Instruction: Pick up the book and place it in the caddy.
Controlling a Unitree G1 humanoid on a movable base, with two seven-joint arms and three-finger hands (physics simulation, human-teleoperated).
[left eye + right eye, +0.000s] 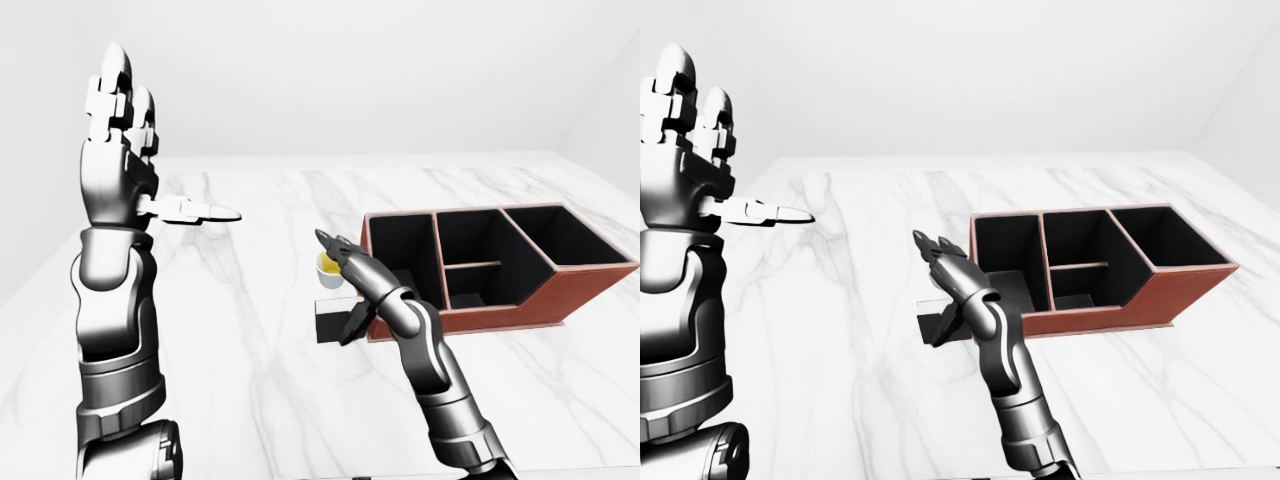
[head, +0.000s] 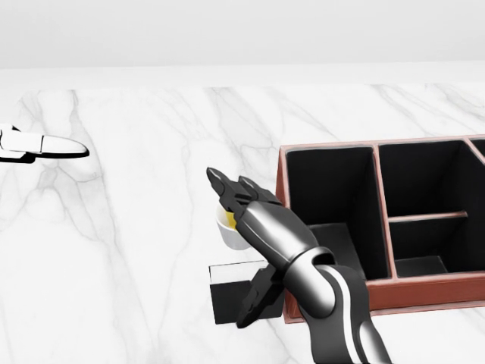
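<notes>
The book, a dark block with a pale top edge, stands upright on the marble counter, touching or just beside the near-left corner of the reddish-brown caddy. A white cup with a yellow inside stands just above it in the head view. The right hand hovers over the book with fingers spread, grasping nothing, its thumb pointing down toward the cover. A good grasp likely means lowering squarely and pinching the book's free edges while steering clear of the cup. The left hand is raised well apart, fingers extended and released.
</notes>
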